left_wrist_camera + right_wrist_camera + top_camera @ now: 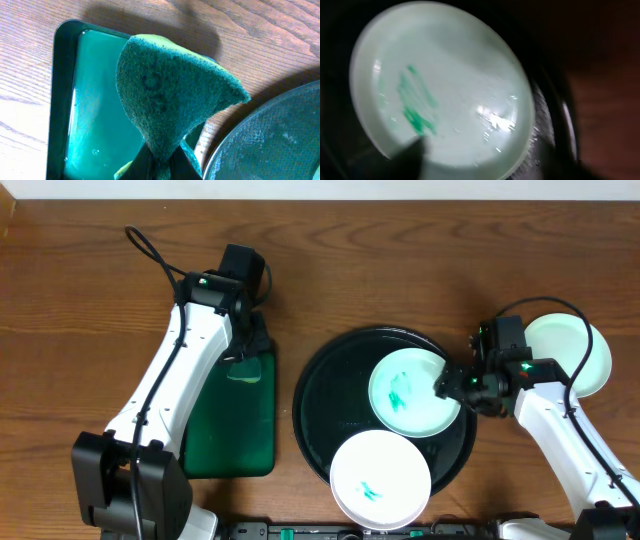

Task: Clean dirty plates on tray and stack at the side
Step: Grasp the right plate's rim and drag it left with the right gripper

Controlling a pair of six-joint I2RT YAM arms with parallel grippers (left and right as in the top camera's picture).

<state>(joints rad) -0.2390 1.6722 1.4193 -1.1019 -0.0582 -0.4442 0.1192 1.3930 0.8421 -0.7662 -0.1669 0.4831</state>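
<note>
Wooden surface [80, 260] bears the black tray [320, 395] with a scribbled far plate [410, 392] and near plate [380, 478]; a third plate [585, 355] lies right of it. Over the green tray [230, 430], the left hand [159, 165] pinches a sponge [170, 90]. The right hand [452, 383] is at the far plate's rim; its fingers are open.

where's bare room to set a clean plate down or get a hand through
Open tabletop beyond the black tray, between the arms, and at far left. The tray's far left part is bare. Crowded: its right side, with two plates and the right gripper; tight gap by the green tray.
</note>
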